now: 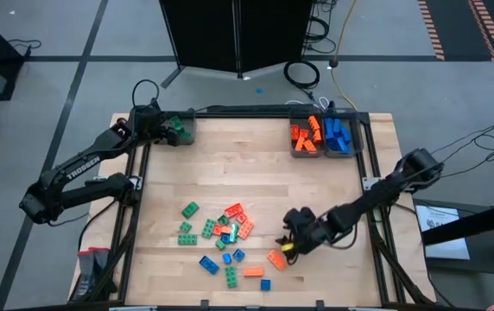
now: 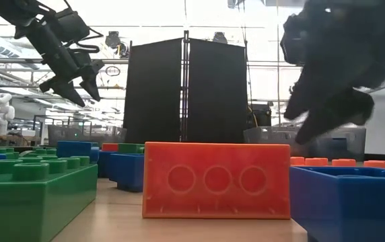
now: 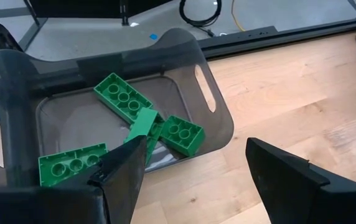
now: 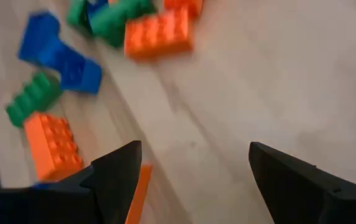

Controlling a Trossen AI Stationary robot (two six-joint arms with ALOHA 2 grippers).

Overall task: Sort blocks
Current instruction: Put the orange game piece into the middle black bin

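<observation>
Currently sorting blocks (image 1: 223, 235), mostly scattered loose on the wooden table (image 1: 230, 164), front-centre. Left gripper (image 3: 190, 177) over the grey bin (image 3: 218, 118) at the table's far left corner, fingers spread, empty; green blocks (image 3: 123, 99) lying inside. Right gripper (image 4: 190, 180) low over the table beside an orange block (image 1: 275, 257), fingers spread, nothing pinched. Orange bin (image 1: 304, 135) and blue bin (image 1: 338, 133) side by side at the far right edge, partly filled.

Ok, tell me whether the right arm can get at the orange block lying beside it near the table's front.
Probably yes. The right gripper hovers with fingers open right next to the orange block, which lies apart from the pile with bare wood around it.
</observation>
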